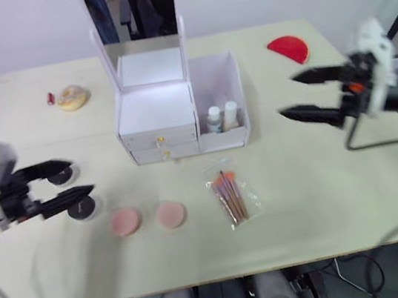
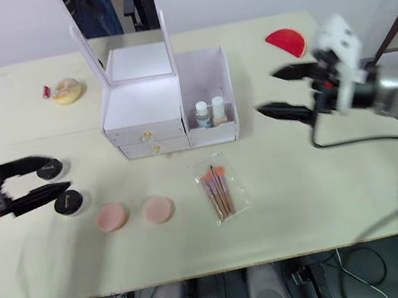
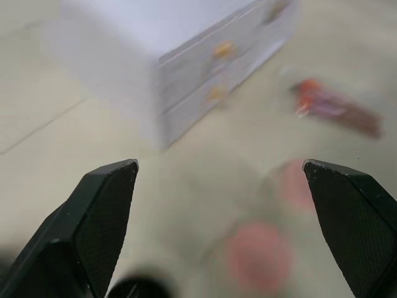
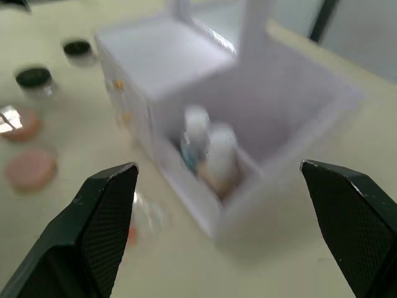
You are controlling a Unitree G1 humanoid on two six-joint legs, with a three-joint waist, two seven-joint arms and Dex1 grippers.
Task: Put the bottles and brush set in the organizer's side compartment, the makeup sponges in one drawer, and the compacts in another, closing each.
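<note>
1. Two bottles (image 1: 222, 117) already stand in the organizer (image 1: 178, 107) side compartment; the brush set (image 1: 230, 195) lies on the desk (image 1: 304, 201) just in front.
2. Both drawers look closed; sponges (image 1: 148, 218) and compacts (image 1: 82, 208) wait at front left.
3. Right pincer (image 1: 302, 94) and left pincer (image 1: 69, 180) hover spread, empty.
4. Likely next: the right one drops onto the brush set.

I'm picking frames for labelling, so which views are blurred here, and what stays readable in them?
Left wrist view: organizer, pink sponges and brush set are all smeared; the left gripper fingers are crisp. Right wrist view: bottles and organizer soft, right gripper sharp. Left eye view: mostly clear, slight blur on both arms.
</note>
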